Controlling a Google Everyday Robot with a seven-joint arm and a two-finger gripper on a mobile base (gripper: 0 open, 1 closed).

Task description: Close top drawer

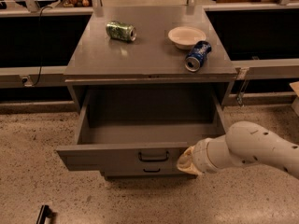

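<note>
The top drawer (107,155) of the grey cabinet stands pulled far out, and its inside is bare. Its dark pull handle (153,156) sits at the centre of the front panel. My gripper (184,162) is at the cream-coloured end of the white arm (252,148), which reaches in from the right. It is right at the drawer's front panel, just right of the handle and level with it. I cannot tell whether it touches the panel.
On the cabinet top (93,55) lie a green can (121,31), a white bowl (187,35) and a blue can (198,56). A lower drawer's handle (151,170) shows under the open one. Dark shelving flanks the cabinet. A small dark object (43,213) lies on the speckled floor.
</note>
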